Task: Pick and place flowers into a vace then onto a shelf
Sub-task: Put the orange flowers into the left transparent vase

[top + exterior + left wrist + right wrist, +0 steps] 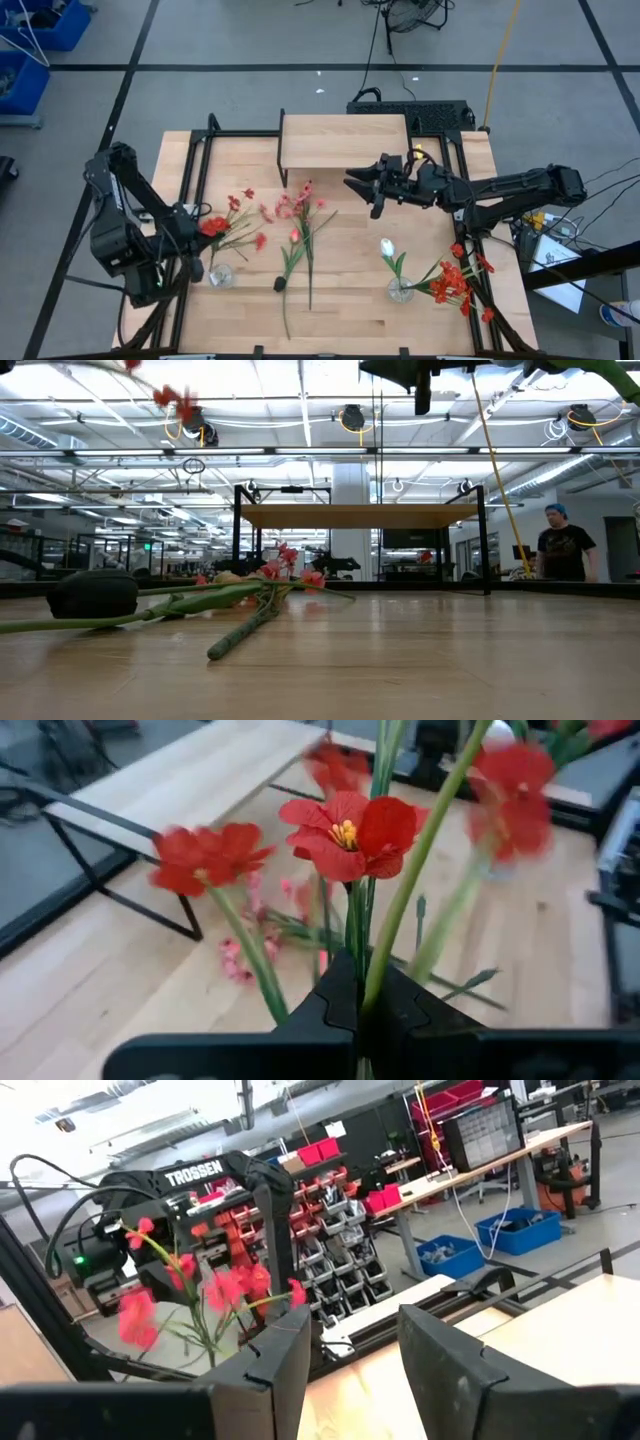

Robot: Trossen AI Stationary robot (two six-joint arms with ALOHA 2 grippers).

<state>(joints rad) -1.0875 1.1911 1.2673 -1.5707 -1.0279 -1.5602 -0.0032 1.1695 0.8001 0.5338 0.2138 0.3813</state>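
From above, the left gripper (203, 228) is hovering over the left side of the counter (350, 300), clamped tight on a red flower stem (232, 222) whose blossoms are fanning out just past its fingertips; a small glass vase (221, 275) is standing just beside and below it. Between the two grippers, loose flowers (300, 235) are lying flat on the counter, and the shelf (345, 142) is sitting at the far edge, close to the right gripper (362, 186), which is hanging in the air near the shelf's front right corner with its fingers partly apart and nothing between them. Back along the right arm, a second vase (401, 291) is holding a white bud (387, 247) and a bunch of red blossoms (455, 282). At counter height, the loose flowers (240, 592) are stretching across the wood in front of the shelf (360, 515), and a person (563, 543) is standing in the room behind. From the left wrist, the gripper's fingers (400, 1015) are pressing together on green stems carrying red blossoms (345, 832), with the shelf (190, 780) lying ahead of it. From the right wrist, the right gripper (352, 1345) is showing a gap with nothing in it, and far ahead the left arm (215, 1180) is holding up the red flower stem (200, 1295).
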